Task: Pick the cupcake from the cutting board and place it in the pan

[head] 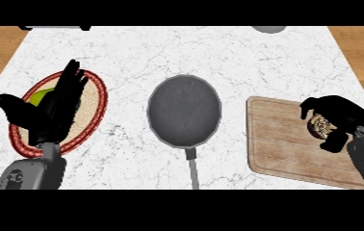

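One cupcake (pixel 320 126), one board (pixel 284 143), one pan (pixel 185 110) and one plate (pixel 96 110) lie on the tabletop (pixel 213 52). Right hand (pixel 334 110): fingers (pixel 332 143) and thumb curled round the cupcake, which sits on the board at its right side, partly hidden inside the grasp. The pan lies well to the left of these fingers, handle toward the lower edge. Left hand (pixel 53 105): fingers straight and spread, holding nothing, over the plate, which carries a green item (pixel 39 96).

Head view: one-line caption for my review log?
Right hand curls round the cupcake on the cutting board, beside the pan.
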